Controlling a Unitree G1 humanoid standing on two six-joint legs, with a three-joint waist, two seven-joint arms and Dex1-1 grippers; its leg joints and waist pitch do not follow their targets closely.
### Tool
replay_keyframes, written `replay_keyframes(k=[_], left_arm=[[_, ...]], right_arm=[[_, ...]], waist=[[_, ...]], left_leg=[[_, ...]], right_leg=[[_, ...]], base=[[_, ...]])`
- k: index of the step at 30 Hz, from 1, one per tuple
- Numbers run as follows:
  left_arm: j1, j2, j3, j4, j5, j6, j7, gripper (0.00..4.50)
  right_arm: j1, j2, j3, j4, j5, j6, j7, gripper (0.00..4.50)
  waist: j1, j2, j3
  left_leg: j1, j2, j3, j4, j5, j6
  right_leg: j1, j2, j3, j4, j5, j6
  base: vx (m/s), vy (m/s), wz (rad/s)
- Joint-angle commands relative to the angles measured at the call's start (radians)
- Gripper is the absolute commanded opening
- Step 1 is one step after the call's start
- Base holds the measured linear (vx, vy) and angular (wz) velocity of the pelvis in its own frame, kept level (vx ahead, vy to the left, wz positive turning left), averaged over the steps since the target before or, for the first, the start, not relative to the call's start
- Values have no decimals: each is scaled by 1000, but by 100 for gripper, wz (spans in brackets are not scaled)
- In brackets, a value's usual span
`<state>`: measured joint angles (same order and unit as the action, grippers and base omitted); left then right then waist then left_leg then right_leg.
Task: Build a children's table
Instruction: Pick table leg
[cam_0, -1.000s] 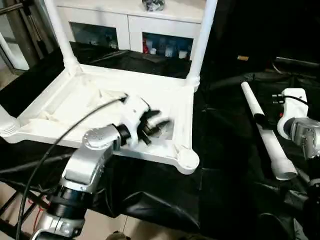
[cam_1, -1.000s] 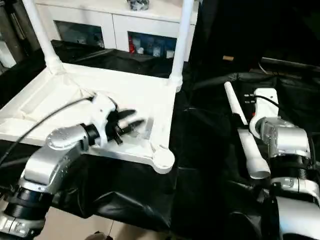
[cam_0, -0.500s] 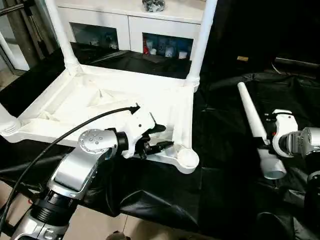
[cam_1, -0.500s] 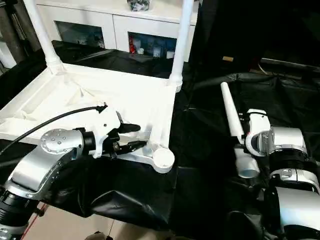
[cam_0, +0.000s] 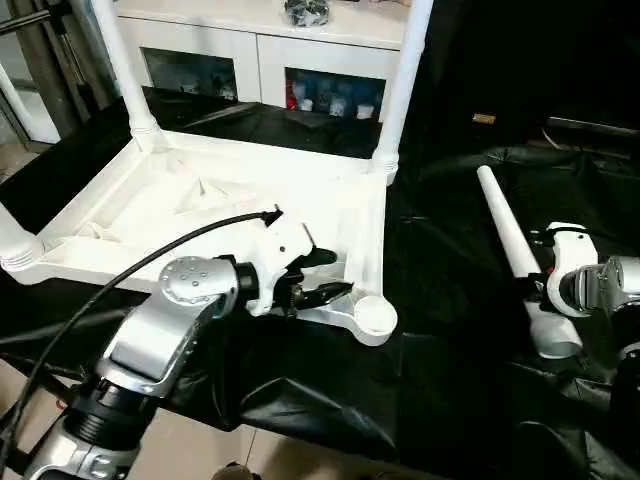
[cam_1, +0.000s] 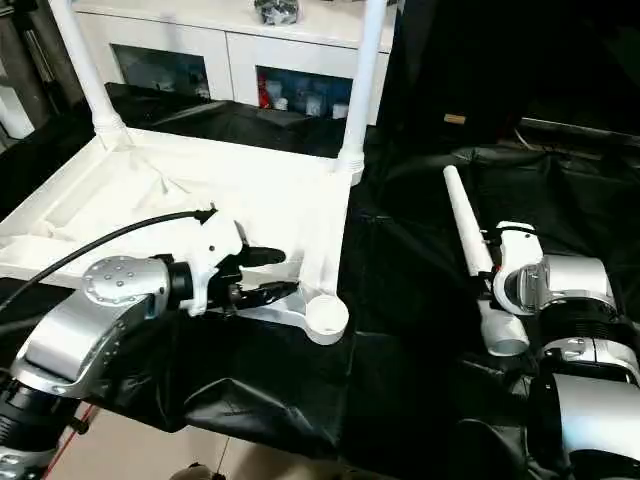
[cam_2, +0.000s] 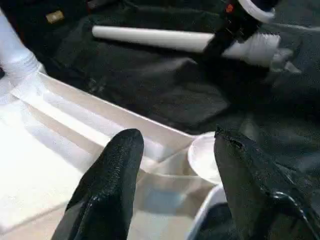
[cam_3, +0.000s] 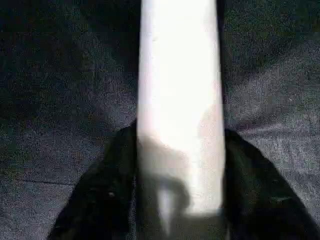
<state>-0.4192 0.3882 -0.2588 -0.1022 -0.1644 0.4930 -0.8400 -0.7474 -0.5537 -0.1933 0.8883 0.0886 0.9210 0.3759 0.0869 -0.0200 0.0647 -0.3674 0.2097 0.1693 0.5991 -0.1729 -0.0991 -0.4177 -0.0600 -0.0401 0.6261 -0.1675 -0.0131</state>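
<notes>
I count three legs standing in the upturned table (cam_0: 150, 205), one leg (cam_0: 520, 262) loose on black cloth, seemingly clamped by right end effector (cam_3: 177, 165). Left end effector (cam_2: 172, 172) apart over one empty socket (cam_0: 375, 317).

The robot's silver left forearm (cam_0: 150, 345) rises from the lower left and bends inward at a round metal joint, ending in a white wrist housing with a black cable looping off it. The left gripper (cam_0: 322, 277), made of two black fingers (cam_2: 107, 187), points level toward the right with its jaws spread apart and nothing between them. The silver right forearm (cam_1: 575, 290) enters from the right edge, its white wrist turned inward. The right gripper (cam_3: 179, 200) has its two black fingers pressed against either side of a long white plastic tube leg (cam_1: 466, 225), gripping it near the wider end.
</notes>
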Motion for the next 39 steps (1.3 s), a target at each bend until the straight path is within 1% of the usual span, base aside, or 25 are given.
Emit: replay_keyframes(k=[1,4,7,8,9,10,11,12,16,17,19,20,21,22,23,25,26,27,28,29,30,31,32,33,39], left_arm=[[-27,-5,23,11,-4,-13,17,264],[-56,-43,40,69,6,-47,65,264],[-76,-63,48,100,6,-50,94,264],[-87,-75,57,114,4,-52,108,264],[-88,-76,58,116,3,-52,109,264],[-122,-111,95,138,-23,-40,140,264],[-122,-111,95,138,-23,-40,140,264],[-156,-150,133,158,-58,-25,163,264],[-219,-221,201,202,-137,25,208,264],[-231,-233,212,211,-151,35,217,264],[-285,-296,279,247,-253,102,234,264],[-285,-296,279,247,-253,102,234,264],[-302,-318,305,255,-297,127,230,264],[-317,-335,327,262,-334,155,231,264],[-327,-345,340,267,-352,172,232,264],[-356,-365,372,286,-388,184,242,264],[-368,-374,386,295,-402,189,252,264],[-393,-387,411,316,-427,195,267,264],[-397,-389,415,319,-431,197,269,264],[-410,-393,425,329,-442,205,275,264],[-420,-395,434,336,-452,214,281,264],[-430,-400,449,345,-475,234,286,264],[-432,-401,452,346,-478,238,287,264],[-431,-405,460,344,-498,263,286,264],[-414,-401,454,355,-497,319,322,264]], right_arm=[[-4,-1,-23,6,20,-12,-11,222],[1,22,-89,-29,73,-21,-18,196],[11,38,-104,-50,92,-17,-16,185],[18,49,-115,-63,104,-31,-18,185],[19,50,-117,-64,105,-32,-18,184],[40,88,-170,-127,159,-115,-5,184],[40,88,-170,-127,159,-115,-5,184],[54,130,-231,-200,229,-214,36,184],[108,225,-298,-399,365,-433,193,184],[118,240,-305,-436,390,-435,218,184],[162,311,-335,-613,536,-363,316,183],[162,311,-335,-613,536,-363,316,183],[179,332,-338,-664,582,-342,346,183],[195,349,-330,-708,618,-330,376,183],[208,357,-321,-731,638,-330,393,183],[244,362,-261,-779,653,-323,439,183],[256,361,-236,-792,653,-320,455,183],[275,358,-187,-809,643,-314,479,183],[278,357,-179,-811,641,-314,483,183],[282,354,-155,-806,623,-315,493,183],[286,353,-140,-809,613,-312,497,183],[289,352,-102,-809,585,-311,502,183],[289,352,-96,-809,580,-311,503,183],[289,349,-56,-806,552,-313,508,183],[293,328,45,-800,509,-333,540,183]], waist=[[-2,-1,-76],[-2,5,-77],[-3,2,-81],[0,8,-81],[-2,6,-81],[1,9,-83],[2,7,-81],[3,10,-84],[7,6,-84],[7,5,-83],[10,6,-83],[15,7,-84],[15,8,-84],[16,5,-83],[18,7,-83],[20,-2,-81],[21,2,-80],[20,-4,-79],[22,-2,-78],[20,-10,-77],[23,-7,-77],[22,-13,-77],[24,-11,-75],[23,-14,-75],[30,-12,-78]], left_leg=[[6,-3,11,-54,-208,-14],[7,-3,9,-54,-208,-12],[3,-4,9,-54,-188,-5],[4,-3,8,-53,-181,-3],[2,-4,10,-53,-179,0],[4,-3,8,-53,-173,0],[2,-4,13,-52,-177,5],[3,-3,9,-53,-178,7],[2,1,11,-52,-176,37],[2,0,11,-52,-171,43],[-1,-5,13,-51,-140,70],[1,-2,10,-52,-133,83],[1,1,8,-53,-133,83],[2,-1,10,-54,-138,80],[2,0,9,-54,-144,78],[1,-1,10,-55,-149,73],[1,1,7,-58,-151,66],[-1,-2,9,-56,-155,61],[2,-3,10,-56,-160,60],[-5,-3,7,-58,-155,57],[-3,-3,7,-58,-147,51],[-3,-2,7,-58,-145,52],[-4,-3,8,-58,-141,48],[-6,-2,7,-59,-141,45],[-3,3,5,-61,-124,47]], right_leg=[[57,-45,25,-84,-275,-170],[58,-45,25,-84,-274,-167],[62,-45,24,-81,-239,-176],[61,-46,25,-78,-228,-182],[61,-45,25,-82,-224,-182],[63,-46,24,-78,-215,-187],[62,-47,28,-83,-214,-181],[64,-49,24,-80,-210,-187],[64,-51,25,-78,-182,-198],[65,-50,25,-75,-177,-200],[68,-47,26,-76,-170,-198],[67,-49,25,-78,-170,-205],[66,-49,23,-77,-178,-206],[65,-49,22,-80,-198,-207],[64,-50,22,-81,-205,-208],[64,-51,21,-85,-238,-194],[63,-54,21,-87,-258,-186],[64,-53,21,-91,-283,-172],[60,-53,22,-95,-301,-164],[66,-56,21,-95,-318,-152],[63,-56,21,-95,-332,-139],[62,-56,21,-96,-336,-135],[61,-57,22,-96,-345,-131],[62,-58,22,-96,-347,-128],[61,-57,25,-87,-254,-147]], base=[[0,0,0],[0,0,0],[0,0,0],[0,0,0],[0,0,0],[0,0,0],[0,0,0],[0,0,0],[0,0,0],[0,0,0],[0,0,0],[0,0,0],[0,0,0],[0,0,0],[0,0,0],[0,0,0],[0,0,0],[0,0,0],[0,0,0],[0,0,0],[0,0,0],[0,0,0],[0,0,0],[0,0,0],[0,0,0]])
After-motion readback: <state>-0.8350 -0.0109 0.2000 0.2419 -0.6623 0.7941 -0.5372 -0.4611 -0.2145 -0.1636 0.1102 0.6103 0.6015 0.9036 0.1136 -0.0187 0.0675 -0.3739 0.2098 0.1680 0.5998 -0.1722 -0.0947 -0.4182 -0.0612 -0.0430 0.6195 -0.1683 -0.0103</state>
